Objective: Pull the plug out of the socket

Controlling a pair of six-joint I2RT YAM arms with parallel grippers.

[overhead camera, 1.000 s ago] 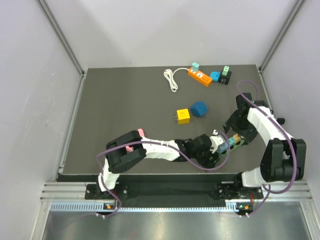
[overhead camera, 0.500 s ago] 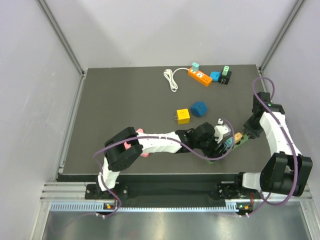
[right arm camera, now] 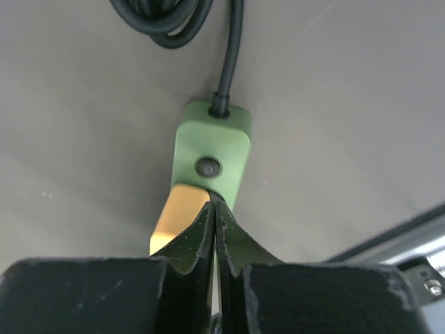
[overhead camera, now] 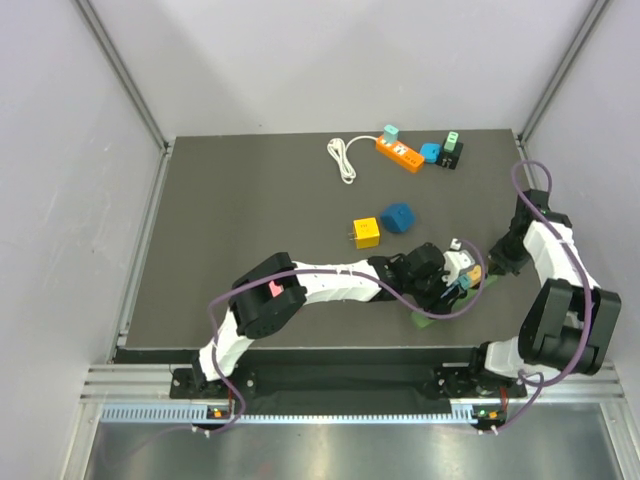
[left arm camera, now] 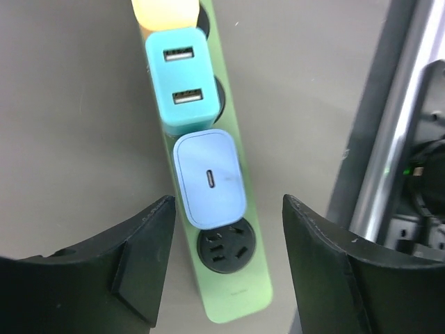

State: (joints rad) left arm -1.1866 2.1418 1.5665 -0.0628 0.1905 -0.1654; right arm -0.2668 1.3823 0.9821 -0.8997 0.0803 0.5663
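Observation:
In the left wrist view a green socket strip (left arm camera: 235, 296) lies on the dark table. It carries a light-blue plug (left arm camera: 208, 177), a teal USB plug (left arm camera: 182, 83) and a yellow-orange plug (left arm camera: 167, 10) in a row, with one empty socket at its near end. My left gripper (left arm camera: 226, 257) is open, and its fingers (left arm camera: 139, 257) stand apart on either side of the strip, touching nothing. My right gripper (right arm camera: 214, 205) is shut on nothing. Its tips sit at the strip's cable end (right arm camera: 208, 149), beside the orange plug (right arm camera: 174, 216). From above, both grippers (overhead camera: 455, 285) (overhead camera: 497, 265) meet at the strip (overhead camera: 425, 318).
An orange power strip (overhead camera: 400, 153) with a white cable (overhead camera: 342, 160) and small adapters (overhead camera: 452, 150) lies at the back. A yellow adapter (overhead camera: 366, 233) and a blue one (overhead camera: 398, 217) sit mid-table. A black cable (right arm camera: 229, 56) leaves the green strip. The table's metal front rail (left arm camera: 389, 139) runs close by.
My right gripper has closed from wide open and swung out toward the strip's cable end. My left gripper has slid right along the strip and narrowed a little.

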